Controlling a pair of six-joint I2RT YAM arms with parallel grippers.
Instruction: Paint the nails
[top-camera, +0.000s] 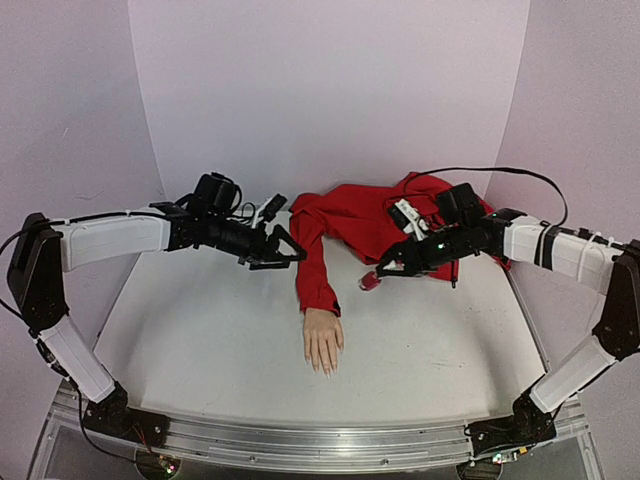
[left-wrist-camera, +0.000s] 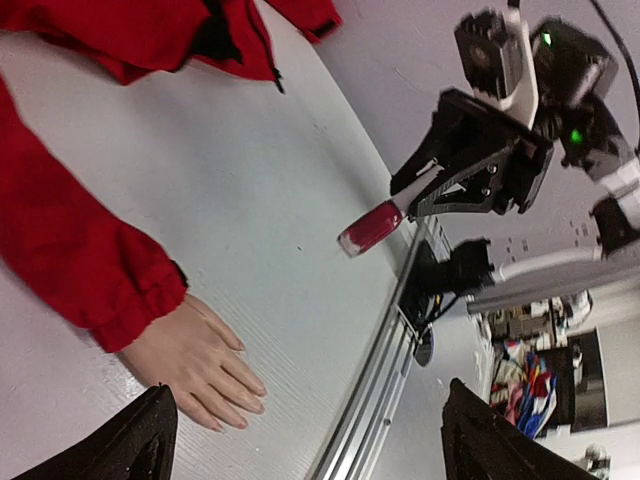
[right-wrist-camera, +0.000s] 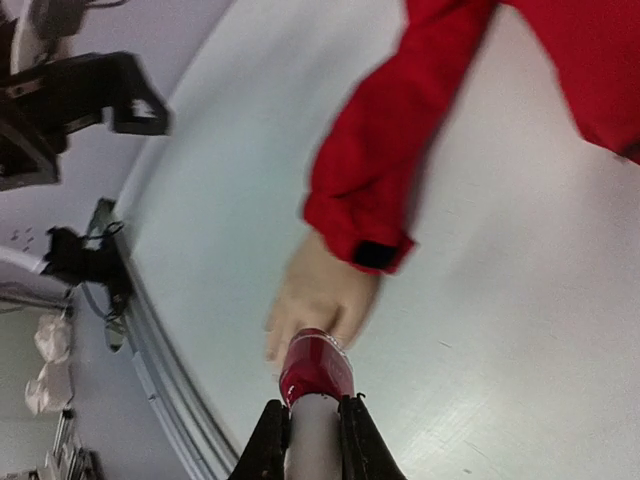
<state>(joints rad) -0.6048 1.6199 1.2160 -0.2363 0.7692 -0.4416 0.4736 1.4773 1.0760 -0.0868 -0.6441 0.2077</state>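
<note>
Right wrist: polish bottle (right-wrist-camera: 316, 368) partly across mannequin hand (right-wrist-camera: 308, 292)

We see a plain red sleeve (top-camera: 318, 262) above a pale flesh-coloured hand (top-camera: 323, 340), on a white table (top-camera: 200, 340) edged by a silver rail (top-camera: 320, 440). The bottle (right-wrist-camera: 316, 366) is dark red with a white cap (right-wrist-camera: 312, 440). The left arm (top-camera: 110, 240) and right arm (top-camera: 560, 250) are black with white sections, against pale lilac walls (top-camera: 330, 90).

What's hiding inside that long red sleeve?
A pale mannequin hand pokes out of the red sleeve at the cuff, lying flat on the table. Any wrist or arm further up inside is hidden by the cloth.
</note>
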